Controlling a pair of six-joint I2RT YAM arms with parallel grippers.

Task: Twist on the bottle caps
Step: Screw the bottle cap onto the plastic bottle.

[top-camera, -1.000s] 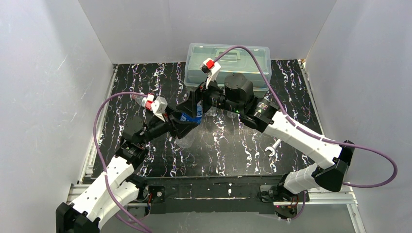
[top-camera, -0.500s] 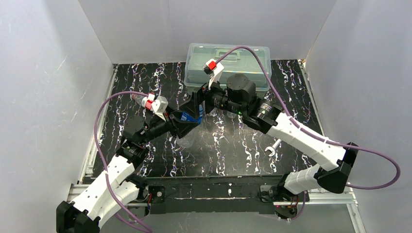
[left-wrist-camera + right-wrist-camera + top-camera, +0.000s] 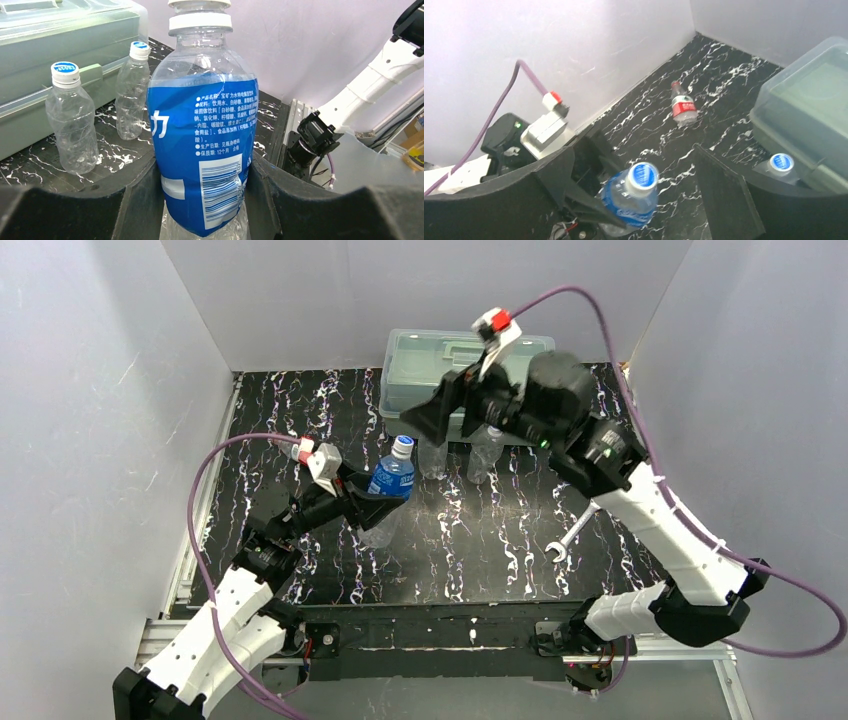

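Top view: blue-label bottle (image 3: 390, 483) is gripped round its body by left gripper (image 3: 378, 502), mid-table; right gripper (image 3: 432, 410) is seen above, jaws wide, empty.
Left wrist: white cap (image 3: 200, 21) is seated on it; two plain bottles (image 3: 72, 125) by the lidded box (image 3: 60, 30) are capped.
Right wrist: red-label bottle (image 3: 683, 106) is laid apart; its red cap is on.
Progress: two plain bottles and red-label one judged capped, blue-label one has its cap on.
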